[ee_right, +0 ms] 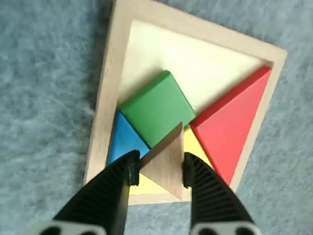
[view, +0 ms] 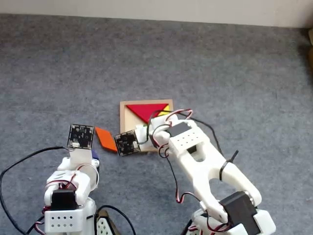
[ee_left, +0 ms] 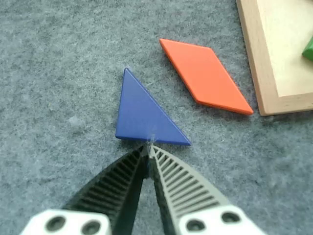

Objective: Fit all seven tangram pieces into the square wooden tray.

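Fingers of right gripper pinch one tan triangle; left gripper closed at one dark-blue triangle.

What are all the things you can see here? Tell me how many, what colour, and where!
tray: one, pale wood, on the table
red triangle: one, red, in the tray
yellow triangle: one, yellow, in the tray beside the red one
green square: one, green, in the tray
light blue triangle: one, in the tray beside the green square
tan triangle: one, wood-coloured, over the tray
orange parallelogram: one, on the table beside the tray
dark blue triangle: one, on the table
table: one, grey, fuzzy
left claw: shut, at the dark blue triangle's edge
right claw: gripping the tan triangle
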